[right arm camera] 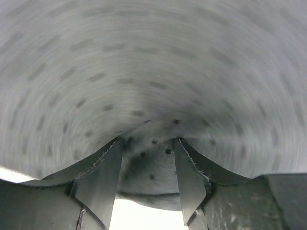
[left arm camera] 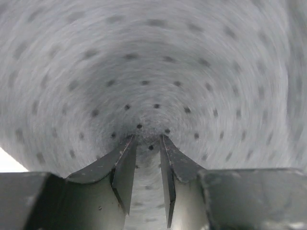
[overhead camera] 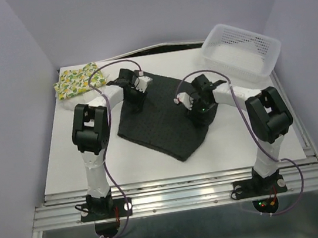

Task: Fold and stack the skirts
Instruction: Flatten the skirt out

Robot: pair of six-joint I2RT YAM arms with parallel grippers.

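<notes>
- Three skirts show in the top view, all on the white counter [overhead camera: 93, 158].
- Black skirt [overhead camera: 160, 127] lies spread flat in the middle, one corner pointing toward the near edge.
- Lemon skirt [overhead camera: 76, 80] sits folded in the far left corner. White skirt [overhead camera: 82, 98] looks to be folded under it, though white on white is hard to make out.
- Basket [overhead camera: 240, 67] stands at the far right corner, apart from the black skirt.
- Left jaws are down on the far left part of the black skirt, and right jaws are down on its right side, near the edge. From up here I cannot tell how wide either pair stands.
- Left wrist view: dotted cloth of the black skirt [left arm camera: 144, 57] fills nearly the whole picture, blurred and washed out to grey. The two fingers [left arm camera: 122, 167] stand close together, tips against the cloth, with cloth showing in the narrow gap. Whether the left jaws have clenched on it I cannot tell.
- Right wrist view: the black skirt [right arm camera: 144, 72] arches over everything, blurred here too. The fingers [right arm camera: 98, 187] stand wider apart than the left pair. A fold of cloth sits between them, with a bright strip of counter [right arm camera: 146, 213] under it. Whether the right jaws hold that fold or only straddle it I cannot tell.
</notes>
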